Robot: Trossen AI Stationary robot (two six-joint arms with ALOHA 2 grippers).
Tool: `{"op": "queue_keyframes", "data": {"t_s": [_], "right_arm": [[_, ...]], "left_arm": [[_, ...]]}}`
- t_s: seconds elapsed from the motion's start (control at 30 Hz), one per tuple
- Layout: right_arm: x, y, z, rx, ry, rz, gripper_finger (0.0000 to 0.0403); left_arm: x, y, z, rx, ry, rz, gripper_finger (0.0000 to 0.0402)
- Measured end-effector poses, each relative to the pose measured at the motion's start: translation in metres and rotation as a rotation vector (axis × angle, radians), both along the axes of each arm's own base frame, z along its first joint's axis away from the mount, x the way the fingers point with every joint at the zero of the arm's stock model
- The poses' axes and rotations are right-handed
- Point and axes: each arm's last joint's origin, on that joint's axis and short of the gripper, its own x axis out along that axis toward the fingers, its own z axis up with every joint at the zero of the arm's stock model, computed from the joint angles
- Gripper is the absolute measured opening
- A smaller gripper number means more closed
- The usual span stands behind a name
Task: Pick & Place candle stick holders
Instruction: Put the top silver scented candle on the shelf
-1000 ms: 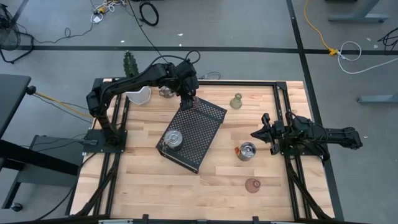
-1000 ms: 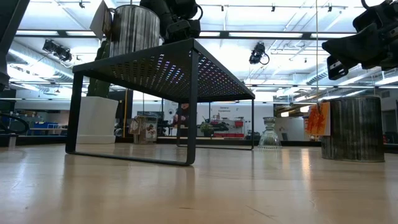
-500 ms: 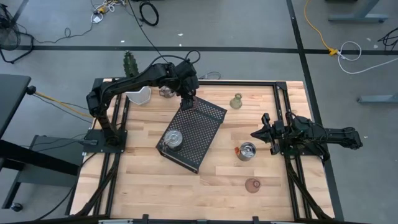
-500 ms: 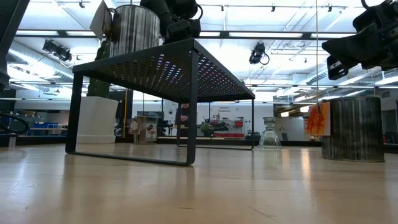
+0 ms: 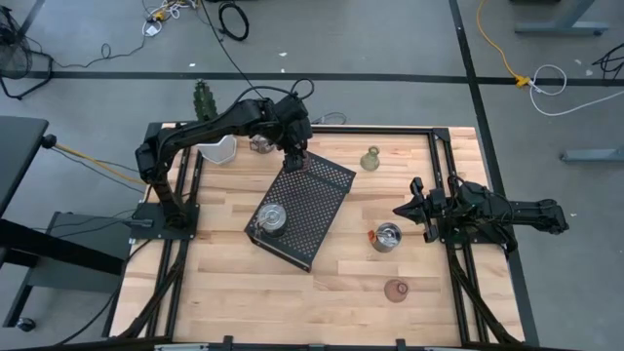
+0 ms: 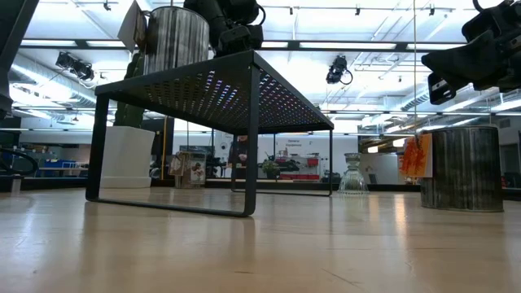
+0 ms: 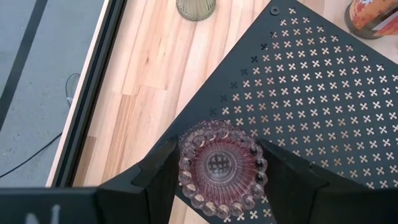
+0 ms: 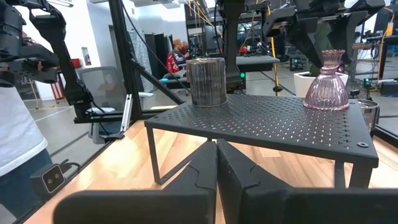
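Note:
A pinkish glass holder with a beaded rim point(image 7: 221, 168) stands upright on the far corner of the black perforated tray point(image 5: 322, 191); it also shows in the right wrist view point(image 8: 326, 82). My left gripper point(image 7: 222, 180) is open above it, pointing down, one finger on each side of the holder and apart from its narrow neck. A silver holder point(image 5: 272, 218) stands on the tray's near corner. My right gripper point(image 5: 400, 210) is shut and empty at the table's right. On the table stand an olive holder point(image 5: 370, 159), a silver holder point(image 5: 387, 237) and a pinkish-brown one point(image 5: 396, 290).
A white pot point(image 5: 219, 149) with a cactus point(image 5: 202, 97) stands at the far left, another small holder point(image 5: 260, 143) beside it. Black rails point(image 5: 444, 166) frame the table. Bare wood lies in front of the tray. A person shows beyond the table in the right wrist view point(image 8: 15, 112).

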Motion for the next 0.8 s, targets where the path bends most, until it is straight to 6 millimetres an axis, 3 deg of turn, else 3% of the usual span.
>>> {"op": "queue_keyframes", "data": {"t_s": [0.27, 0.8], "right_arm": [[0.0000, 0.0000, 0.0000, 0.000, 0.000, 0.000, 0.0012], [0.0000, 0.0000, -0.0001, 0.000, 0.000, -0.001, 0.0012]], "left_arm": [[-0.0001, 0.0000, -0.0001, -0.001, 0.001, 0.002, 0.0222], [-0.0009, -0.0004, -0.0006, -0.010, 0.009, 0.009, 0.0328]]}}
